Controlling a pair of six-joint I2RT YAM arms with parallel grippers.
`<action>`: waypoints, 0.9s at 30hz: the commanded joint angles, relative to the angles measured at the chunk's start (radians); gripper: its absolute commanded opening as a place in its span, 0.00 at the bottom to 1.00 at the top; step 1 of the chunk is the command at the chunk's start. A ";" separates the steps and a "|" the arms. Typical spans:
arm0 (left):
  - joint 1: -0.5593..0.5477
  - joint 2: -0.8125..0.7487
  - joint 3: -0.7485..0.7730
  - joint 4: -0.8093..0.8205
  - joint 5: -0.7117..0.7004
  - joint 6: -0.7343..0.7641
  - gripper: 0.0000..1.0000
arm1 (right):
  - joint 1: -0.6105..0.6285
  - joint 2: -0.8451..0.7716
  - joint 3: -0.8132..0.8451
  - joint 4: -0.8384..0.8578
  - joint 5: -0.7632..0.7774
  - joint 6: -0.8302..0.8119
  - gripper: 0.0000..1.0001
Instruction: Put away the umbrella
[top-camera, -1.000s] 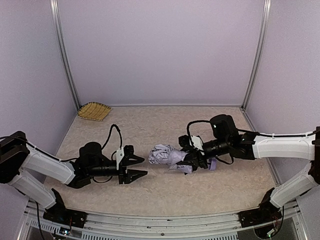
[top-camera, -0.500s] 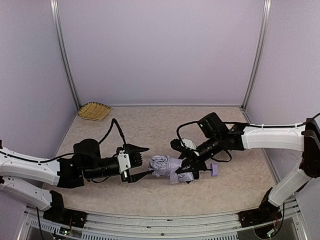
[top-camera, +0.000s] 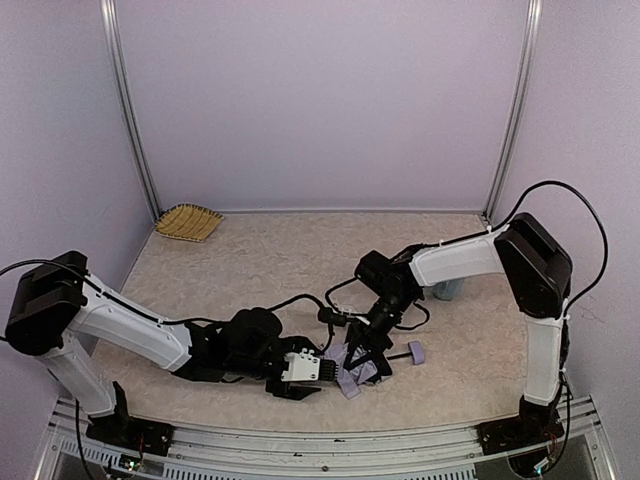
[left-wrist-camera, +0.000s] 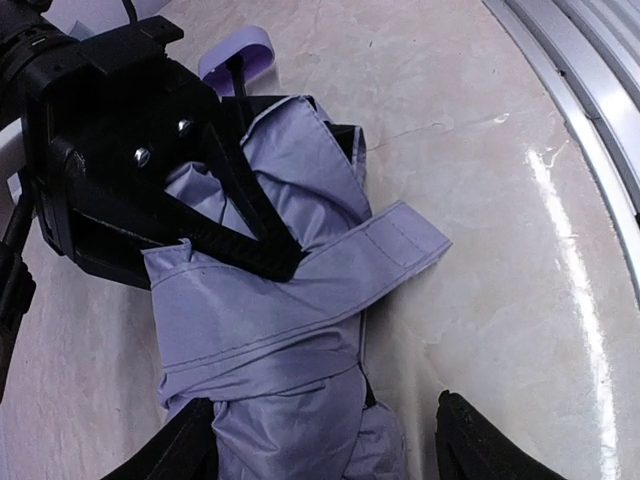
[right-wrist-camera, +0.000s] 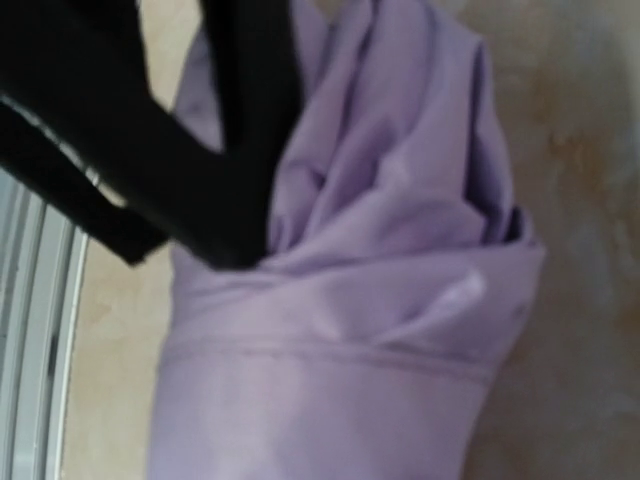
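Much of the umbrella (top-camera: 346, 384) is lost from above: both arms meet over it, and only scraps of lavender fabric show between the black claws. Its thin shaft is barely a line. The right wrist view is a close blur of folds against dark fingers (right-wrist-camera: 235, 150). A light-blue cup (top-camera: 447, 291) off at 3 o'clock peeks out, half hidden behind the right arm.

The umbrella lies on the table (top-camera: 250, 260) close to the near rail, around 5 o'clock from the table's middle. Its long axis runs from about 2 o'clock to 8 o'clock, with the small handle (top-camera: 416, 351) at the 2 o'clock end and the bunched canopy at the other. A fabric strap (left-wrist-camera: 395, 250) crosses the bundle, its free end sticking out over the table.

The right claw (top-camera: 362, 353) is nearly pressed together, pinching a fold of the canopy. The left claw (left-wrist-camera: 325, 455) stands spread wide, one finger on either side of the bundle's end. The finger on the strap side is clear of the fabric; whether the other touches I cannot tell. A woven tray (top-camera: 188, 221) sits in the 10 o'clock corner.
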 joint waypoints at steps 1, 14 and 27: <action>0.018 0.041 0.032 0.069 -0.048 0.036 0.72 | -0.008 0.078 0.071 -0.079 -0.011 -0.078 0.00; 0.099 0.042 0.069 0.041 0.082 0.059 0.76 | -0.018 0.138 0.130 -0.113 0.023 -0.095 0.00; 0.105 0.189 0.135 -0.111 0.149 -0.029 0.56 | -0.065 0.107 0.142 0.046 0.106 0.026 0.07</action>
